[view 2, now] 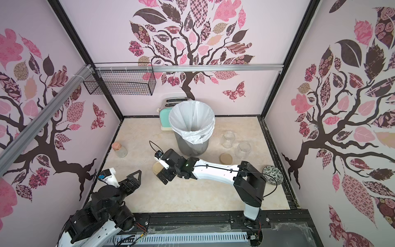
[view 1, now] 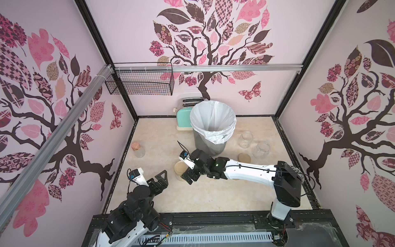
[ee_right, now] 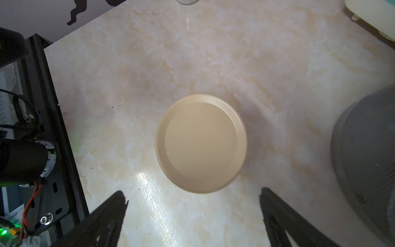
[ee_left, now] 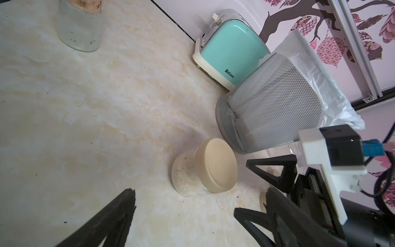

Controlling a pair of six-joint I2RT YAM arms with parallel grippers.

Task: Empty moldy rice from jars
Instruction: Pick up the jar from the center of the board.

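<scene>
On the marble-look tabletop [view 1: 203, 198], just in front of the mesh wastebasket [view 1: 210, 147], the lidded jar [view 1: 180, 170] is standing upright with its beige lid [ee_right: 201, 143] on. The moldy rice [ee_left: 184, 177] is lying inside it, showing as pale grains through the glass in the left wrist view. The right gripper [view 1: 187, 176] is hovering just beside this jar with its jaws spread wide and nothing between them. In the right wrist view its fingers [ee_right: 106, 218] are flanking the space just short of the lid, not touching it. The left gripper [view 1: 159, 178] is hanging near the front left of the table, apart from the jar, its jaws also standing wide and holding nothing. To the right of the wastebasket, an open glass jar [view 1: 246, 139] and a second open jar [view 1: 261, 149] are standing without lids, looking empty, and a loose lid [view 1: 244, 158] is lying flat near them. A teal toaster [view 1: 183, 116] is sitting behind the wastebasket against the back wall, and a cork-topped bottle [view 1: 138, 148] is standing at the left edge.
</scene>
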